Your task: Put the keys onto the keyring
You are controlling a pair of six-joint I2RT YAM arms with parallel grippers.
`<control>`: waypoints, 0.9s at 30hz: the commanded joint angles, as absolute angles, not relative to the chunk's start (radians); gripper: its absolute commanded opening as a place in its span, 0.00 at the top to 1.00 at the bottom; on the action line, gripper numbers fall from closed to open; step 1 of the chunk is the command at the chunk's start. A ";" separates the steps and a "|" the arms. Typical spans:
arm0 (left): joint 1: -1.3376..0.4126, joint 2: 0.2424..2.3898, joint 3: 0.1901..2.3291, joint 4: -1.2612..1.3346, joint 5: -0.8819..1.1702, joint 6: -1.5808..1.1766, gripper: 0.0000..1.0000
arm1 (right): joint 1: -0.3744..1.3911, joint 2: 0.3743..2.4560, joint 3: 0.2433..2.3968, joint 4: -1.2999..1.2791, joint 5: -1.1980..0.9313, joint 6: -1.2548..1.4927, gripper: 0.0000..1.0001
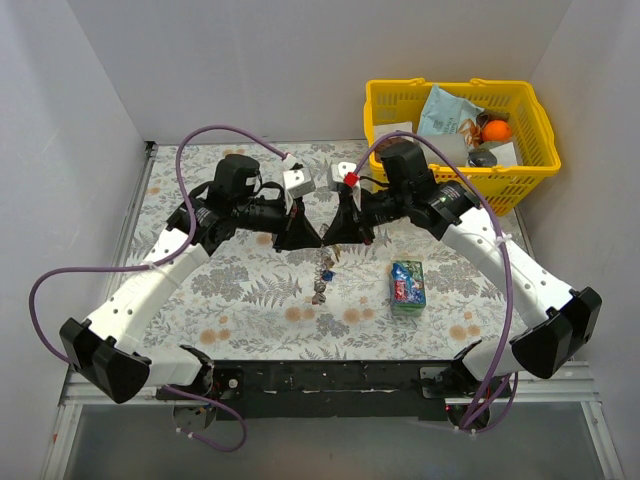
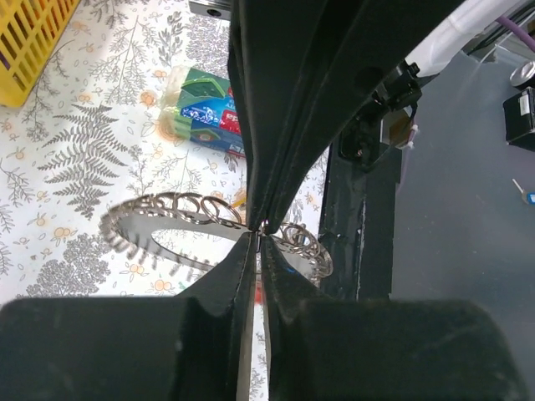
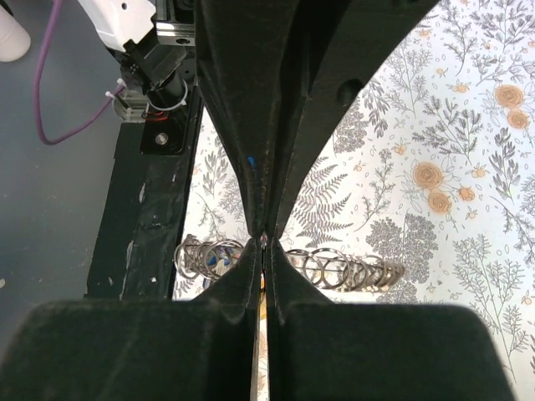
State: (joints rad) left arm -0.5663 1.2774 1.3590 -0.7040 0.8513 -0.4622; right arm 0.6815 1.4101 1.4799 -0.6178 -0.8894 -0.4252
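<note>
I hold the left gripper (image 2: 255, 232) and right gripper (image 3: 263, 241) both pinched tight on the keyring (image 2: 180, 203), seemingly a light, floppy, slippery coil, above the surface (image 1: 250, 290), keys (image 1: 321, 291) dangling beneath, probably best gripped close together.

Fern-print table (image 1: 250, 290), blue-green snack packet (image 1: 407, 284), yellow basket (image 1: 525, 180) at far right corner

Plain white walls (image 1: 250, 60) enclose the bench (image 1: 240, 290) on three sides. The bench top shows grey ferns and orange flowers. Grey floor (image 1: 330, 450) lies beyond its near edge.
</note>
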 commanded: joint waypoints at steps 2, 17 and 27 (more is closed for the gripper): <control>-0.574 1.259 1.341 -0.698 0.867 -0.453 1.00 | 0.684 1.365 1.483 -0.535 -0.928 -0.414 0.99; -0.583 1.119 1.168 -0.407 0.838 -0.518 1.00 | 0.684 1.326 1.424 -0.411 -0.882 -0.330 0.88; -0.581 1.020 1.037 -0.163 0.804 -0.633 1.00 | 0.667 1.195 1.292 -0.177 -0.798 -0.195 0.29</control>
State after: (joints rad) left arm -0.5785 1.0767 1.0584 -0.3206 0.8158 -0.5793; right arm 0.6811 1.2621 1.3346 -0.3336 -0.8440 -0.2691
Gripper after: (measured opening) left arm 0.018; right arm 0.679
